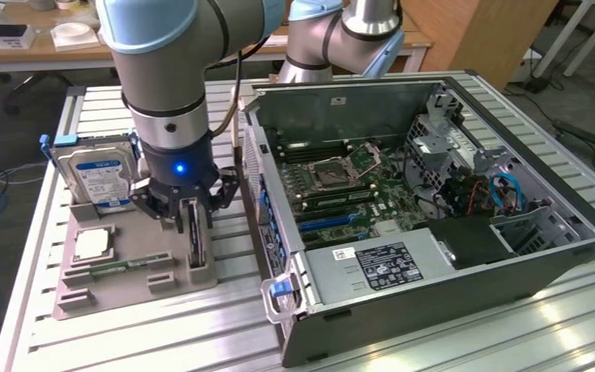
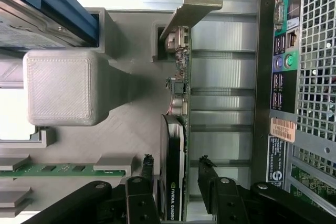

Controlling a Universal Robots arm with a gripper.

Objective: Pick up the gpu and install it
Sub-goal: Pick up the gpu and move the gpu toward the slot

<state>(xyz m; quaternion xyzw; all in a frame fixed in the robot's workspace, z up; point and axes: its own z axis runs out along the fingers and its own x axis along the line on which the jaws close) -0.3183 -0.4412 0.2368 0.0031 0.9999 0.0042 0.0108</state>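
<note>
Robotics lab: aluminium workbench (image 1: pixel 545 325), open computer case (image 1: pixel 380 97).

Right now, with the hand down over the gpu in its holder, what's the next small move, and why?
Probably close the hand on the gpu. The hand is open, and in the wrist view its fingers straddle the card, one on each side with a small gap. The card stands edge-on in the gray holder, so nothing is gripped yet.

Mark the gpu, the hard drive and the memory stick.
gpu (image 2: pixel 172 177), wrist view, on its black upper edge.
hard drive (image 1: pixel 96 177), exterior view, on its blue-white label.
memory stick (image 1: pixel 124 267), exterior view, mid green strip.
</note>
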